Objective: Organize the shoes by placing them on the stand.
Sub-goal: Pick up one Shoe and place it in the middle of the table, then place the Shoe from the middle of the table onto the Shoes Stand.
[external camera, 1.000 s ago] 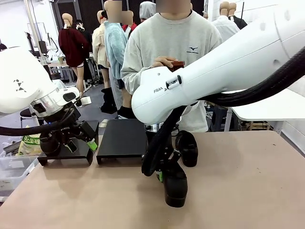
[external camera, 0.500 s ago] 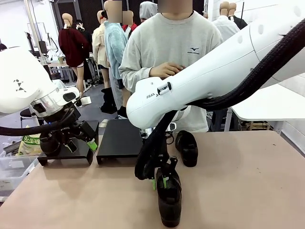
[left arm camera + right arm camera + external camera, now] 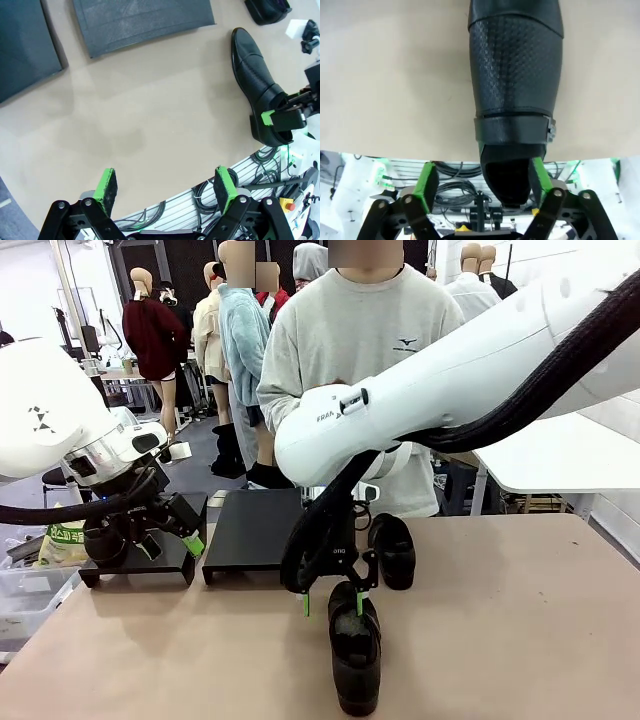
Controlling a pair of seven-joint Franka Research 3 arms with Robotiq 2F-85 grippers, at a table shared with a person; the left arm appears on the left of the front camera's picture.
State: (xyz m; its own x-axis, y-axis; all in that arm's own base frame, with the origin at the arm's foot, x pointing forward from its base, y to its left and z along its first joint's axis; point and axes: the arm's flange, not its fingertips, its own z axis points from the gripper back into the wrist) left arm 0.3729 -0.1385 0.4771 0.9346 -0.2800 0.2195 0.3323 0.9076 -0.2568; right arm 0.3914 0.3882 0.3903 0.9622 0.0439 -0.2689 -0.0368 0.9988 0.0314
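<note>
Two shiny black shoes are on the desk [image 3: 520, 620], and none is on a stand. The near shoe [image 3: 356, 655] lies flat in the middle of the desk, with its round toe pointing to the far side and its heel to the near edge. The right claw [image 3: 331, 604] reaches in from the right and hangs over the heel end of this shoe. It is open wide, with one green pad on each side of the heel. In the right wrist view one pad sits just beside the shoe and the other pad is well apart from it. The far shoe [image 3: 393, 548] sits flat behind it, a bit to the right. Just left of that shoe is the middle stand [image 3: 255, 530], flat and black. The left stand [image 3: 160, 562] is beside it, farther left. The left claw [image 3: 165, 185] hangs over bare desk on the near side of the stands. It is open wide too and holds nothing. A person [image 3: 365, 330] in a grey top stands at the far side of the desk.
</note>
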